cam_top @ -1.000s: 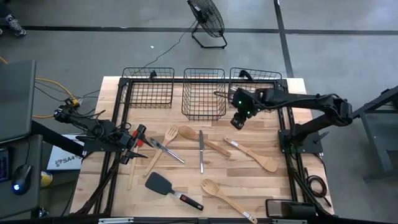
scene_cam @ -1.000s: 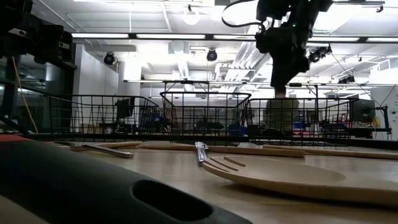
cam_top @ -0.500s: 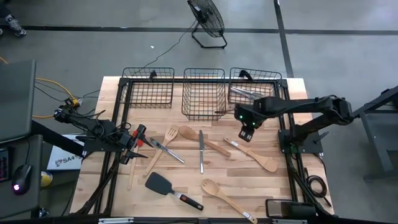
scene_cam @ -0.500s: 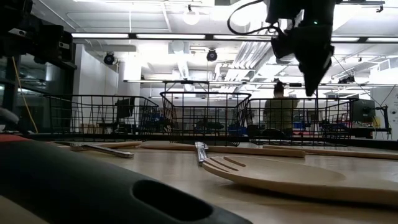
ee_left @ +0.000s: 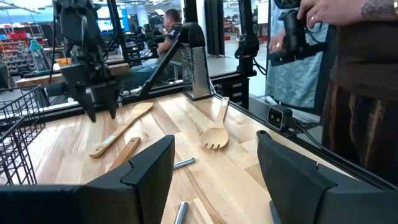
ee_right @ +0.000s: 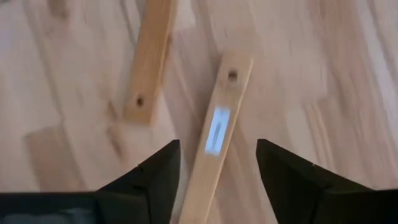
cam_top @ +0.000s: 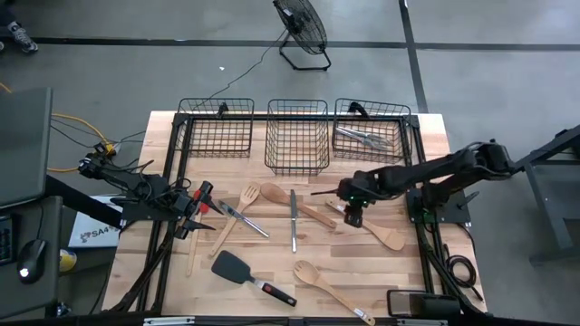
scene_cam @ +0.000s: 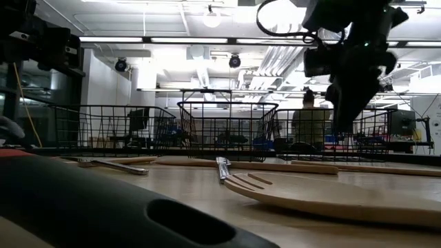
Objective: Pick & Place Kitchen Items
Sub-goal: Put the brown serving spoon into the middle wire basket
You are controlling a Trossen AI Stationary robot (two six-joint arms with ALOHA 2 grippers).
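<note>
The pale butcher-block table (cam_top: pixel 399 272) carries 3 black wire baskets along its far edge: the left basket (cam_top: pixel 216 129) and the middle basket (cam_top: pixel 297 138) show only wire, and the right basket (cam_top: pixel 370 134) holds silver tongs (cam_top: pixel 361 138). On the floor beyond stands a black floor fan (cam_top: pixel 302 32). Scattered on the wood are a wooden fork (cam_top: pixel 237 210), a table knife (cam_top: pixel 293 219), a black turner (cam_top: pixel 245 272), a long wooden spoon (cam_top: pixel 294 204), a second spoon (cam_top: pixel 331 292) near the front edge and a labelled wooden spoon (cam_top: pixel 373 228) on the right.

The right gripper (cam_top: pixel 352 217) hangs low over the labelled spoon's handle (ee_right: pixel 217 134), its fingers (ee_right: pixel 292 186) spread on either side of it and holding nothing. The left gripper (cam_top: pixel 201 201) waits at the table's left edge, jaws wide and empty. A seated person (scene_cam: pixel 311 124) shows in the lit workshop behind, and another person (ee_left: pixel 354 68) stands just beside the table.
</note>
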